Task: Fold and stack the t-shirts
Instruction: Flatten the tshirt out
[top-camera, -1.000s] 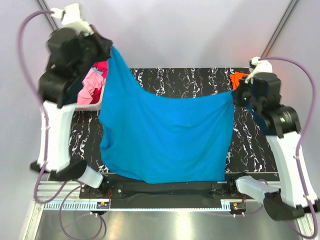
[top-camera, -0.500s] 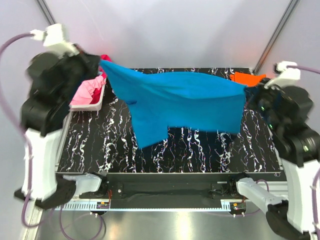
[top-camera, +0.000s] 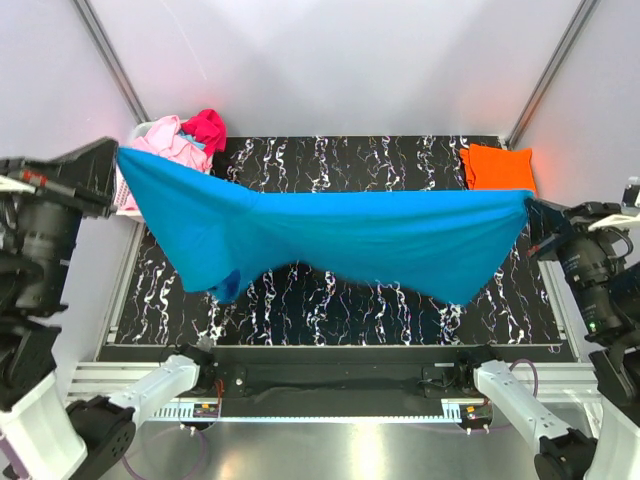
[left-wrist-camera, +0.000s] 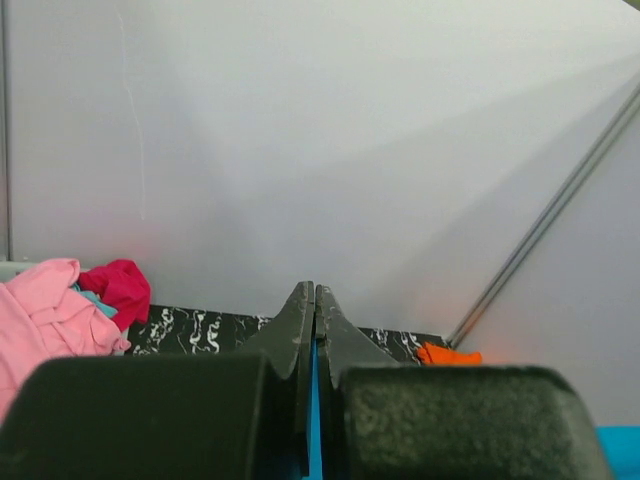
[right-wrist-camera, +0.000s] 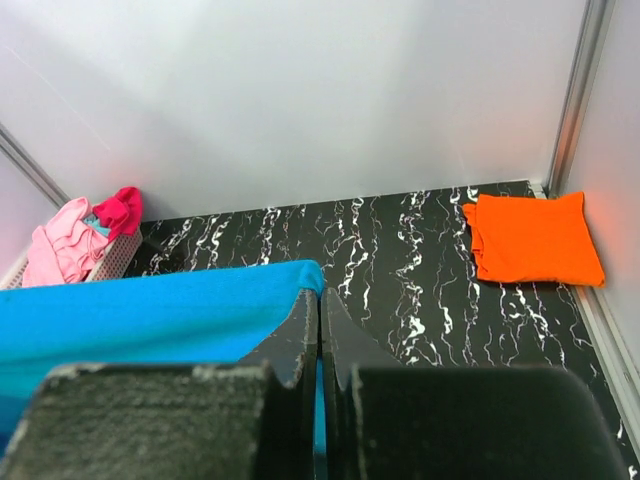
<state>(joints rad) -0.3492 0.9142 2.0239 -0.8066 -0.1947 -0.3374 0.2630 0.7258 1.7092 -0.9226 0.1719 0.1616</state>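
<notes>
You're holding the turquoise t-shirt stretched wide above the tabletop.
Your left tool and right tool are each clenched on a corner of it. They have swung further apart than a moment ago, so the hanging drape is now pulled out long. Beyond it, the orange t-shirt lies folded far right, and the pink t-shirt and magenta t-shirt are heaped in the basket far left.
</notes>
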